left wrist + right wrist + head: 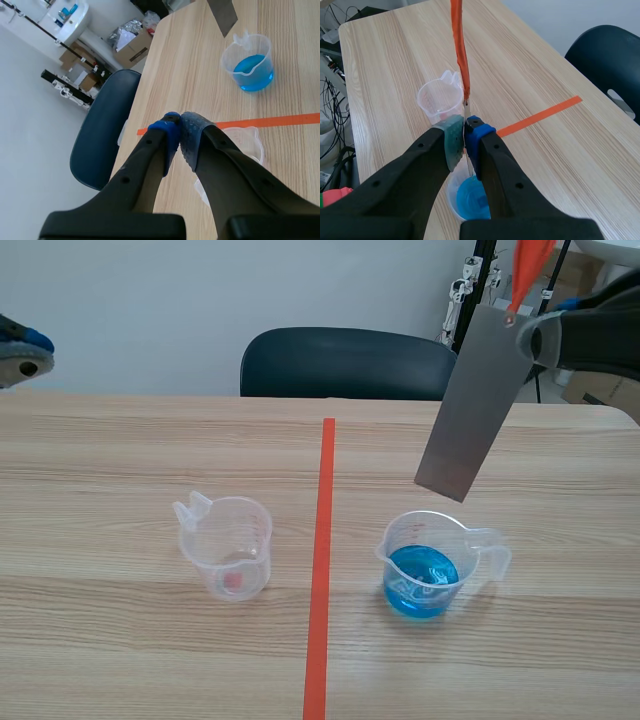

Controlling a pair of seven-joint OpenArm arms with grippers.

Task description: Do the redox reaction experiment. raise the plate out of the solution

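A grey metal plate [468,405] hangs tilted in the air, its lower edge just above and clear of the clear beaker of blue solution [425,575]. My right gripper [522,328] is shut on the plate's top end, where an orange-red strip [528,262] is attached. In the right wrist view the plate [466,112] shows edge-on between the fingers [451,142], with the strip [460,45] ahead and the blue beaker [470,197] under the gripper. My left gripper [178,131] is shut on nothing, raised at the far left [20,348]. The left wrist view shows the plate's lower corner [225,15] above the beaker [250,62].
An empty clear measuring cup [228,545] stands left of the orange tape line, also seen ahead of the right gripper as a cup [440,100]. A dark chair [345,362] sits behind the table's far edge. Boxes and stands lie beyond the far right corner.
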